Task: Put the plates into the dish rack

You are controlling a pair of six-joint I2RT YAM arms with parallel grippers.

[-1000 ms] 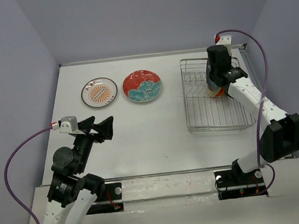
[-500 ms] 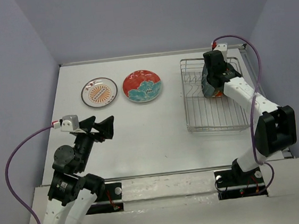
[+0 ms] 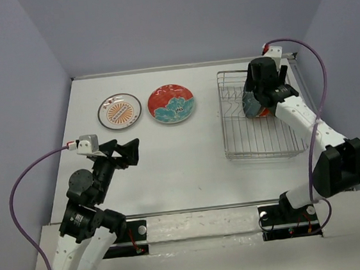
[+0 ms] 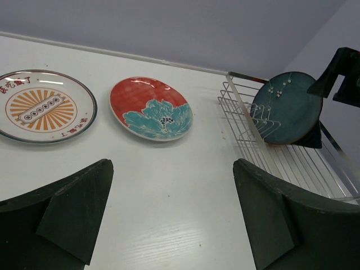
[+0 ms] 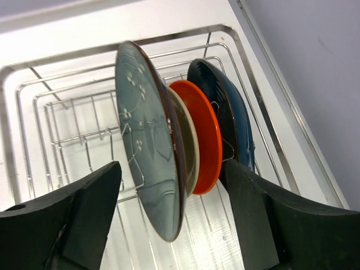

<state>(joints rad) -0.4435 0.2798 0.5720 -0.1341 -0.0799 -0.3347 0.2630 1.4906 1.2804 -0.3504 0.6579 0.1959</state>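
Observation:
The dish rack stands at the right of the table. Four plates stand on edge in it: a dark teal round one, a cream one, an orange one and a dark blue one. My right gripper is open, its fingers straddling the teal, cream and orange plates without touching them. The sunburst plate and the red flowered plate lie flat at the far left-centre. My left gripper hovers open and empty over bare table, short of them.
The rack's left slots hold nothing. A raised rail runs along the table's far edge, and grey walls close in on both sides. In the left wrist view the rack with the teal plate shows at right.
My right gripper has opened and let go of the dark teal plate, which now stands in the rack. The left arm has shifted slightly to the right.

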